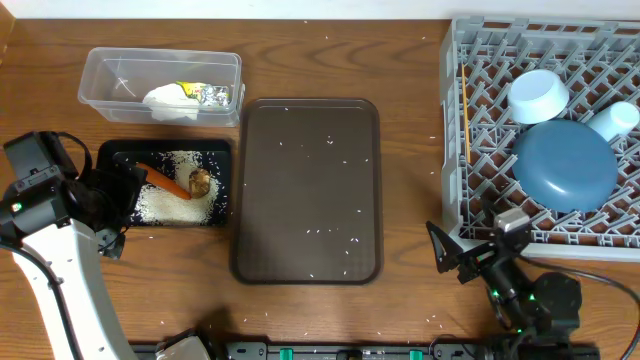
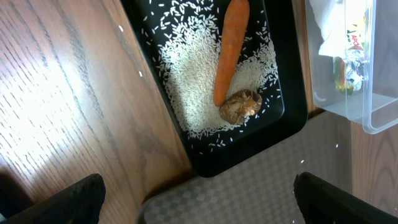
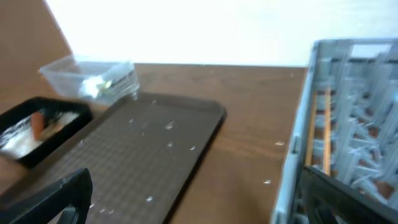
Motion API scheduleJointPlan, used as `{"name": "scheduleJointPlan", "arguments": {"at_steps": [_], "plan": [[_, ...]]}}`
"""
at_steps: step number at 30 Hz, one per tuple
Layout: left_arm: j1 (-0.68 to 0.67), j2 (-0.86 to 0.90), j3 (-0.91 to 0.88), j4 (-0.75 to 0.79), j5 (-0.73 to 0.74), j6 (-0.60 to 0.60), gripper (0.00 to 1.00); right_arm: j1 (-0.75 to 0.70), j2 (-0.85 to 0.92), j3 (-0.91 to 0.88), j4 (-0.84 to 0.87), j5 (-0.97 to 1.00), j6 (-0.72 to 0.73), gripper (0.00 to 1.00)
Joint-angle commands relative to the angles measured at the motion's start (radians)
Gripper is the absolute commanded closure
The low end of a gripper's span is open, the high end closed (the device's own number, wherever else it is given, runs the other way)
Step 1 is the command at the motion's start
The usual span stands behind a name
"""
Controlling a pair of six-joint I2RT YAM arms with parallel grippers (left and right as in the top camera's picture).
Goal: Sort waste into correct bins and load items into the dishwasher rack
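hanging wide open and empty, the left hand (image 2: pixel 199 190) and right hand (image 3: pixel 196 193) looked finished: orange carrot (image 1: pixel 166 181) and loose white rice (image 1: pixel 158 205) lay sorted in the shallow black rectangular tray (image 1: pixel 166 148), large dark blue plate (image 1: pixel 565 166) in the large grey plastic lattice rack (image 1: pixel 455 120).

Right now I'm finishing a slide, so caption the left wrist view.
Open left gripper looks down on the black tray of rice, carrot and brown lump, clear tub beside it.
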Motion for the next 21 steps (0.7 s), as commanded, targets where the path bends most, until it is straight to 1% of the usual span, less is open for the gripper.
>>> {"name": "scheduleJointPlan", "arguments": {"at_steps": [1,6,9,15,21], "plan": [[0.003,-0.005,0.000,-0.005,-0.006,-0.009,0.02,-0.034,-0.055,-0.060,0.048,0.010,0.075,0.01],[0.003,-0.005,0.000,-0.005,-0.006,-0.009,0.02,-0.050,-0.103,-0.148,0.143,0.043,0.089,0.01],[0.003,-0.005,0.000,-0.005,-0.006,-0.009,0.02,-0.050,-0.140,-0.159,0.125,0.109,0.088,0.01],[0.003,-0.005,0.000,-0.005,-0.006,-0.009,0.02,-0.051,-0.142,-0.159,0.114,0.243,0.083,0.01],[0.003,-0.005,0.000,-0.005,-0.006,-0.009,0.02,-0.051,-0.142,-0.159,0.109,0.271,-0.031,0.01]]}}
